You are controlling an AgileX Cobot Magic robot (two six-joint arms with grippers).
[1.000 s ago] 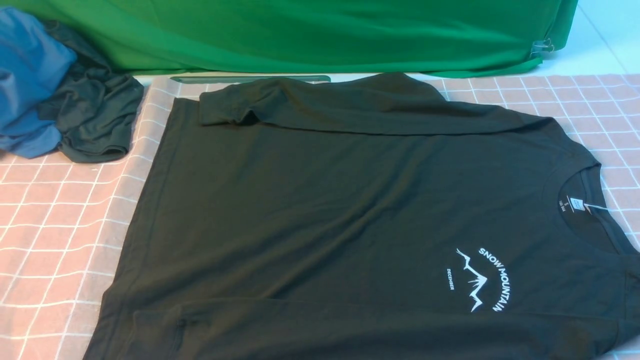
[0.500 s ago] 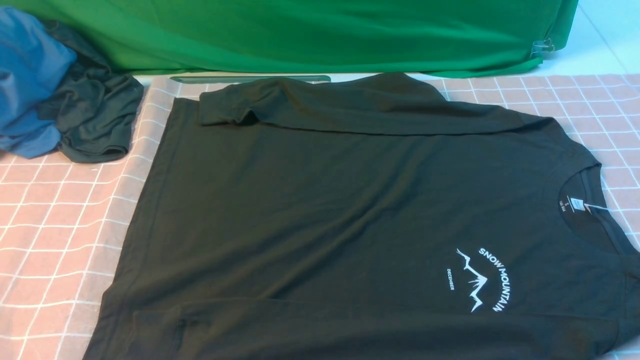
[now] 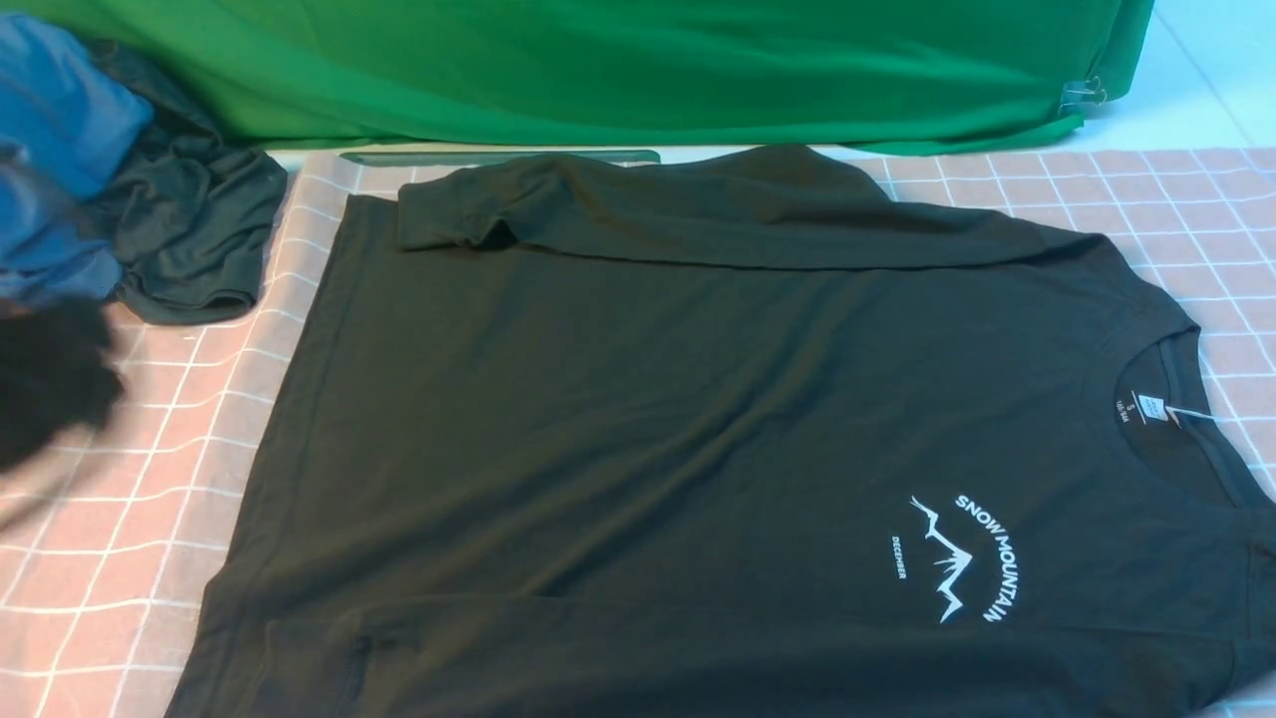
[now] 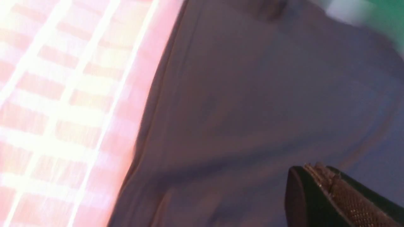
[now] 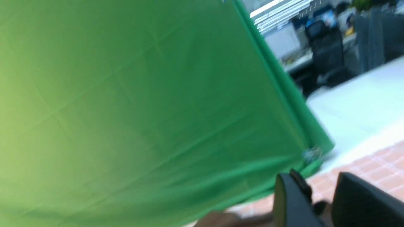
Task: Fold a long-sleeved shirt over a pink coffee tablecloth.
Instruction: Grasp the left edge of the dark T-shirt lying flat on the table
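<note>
The long-sleeved shirt (image 3: 648, 419) lies flat on the pink coffee tablecloth (image 3: 130, 519), collar and neck label (image 3: 1151, 407) to the right. Both sleeves are folded over the body, one along the far edge and one along the near edge. A blurred dark shape (image 3: 45, 384) at the left edge is my left arm. In the left wrist view my left gripper (image 4: 315, 168) hangs shut and holds nothing above the shirt (image 4: 252, 94), near its edge on the tablecloth (image 4: 63, 94). My right gripper (image 5: 318, 181) is open, raised, and absent from the front view.
A bright green cloth (image 3: 598, 70) hangs along the back, held by a clip (image 3: 1082, 95). A blue garment (image 3: 60, 120) and a dark grey garment (image 3: 189, 229) are heaped at the back left. A thin green strip (image 3: 498, 157) lies beyond the shirt.
My left arm has come into the front view at the left edge as a blurred dark shape. The shirt has not moved.
</note>
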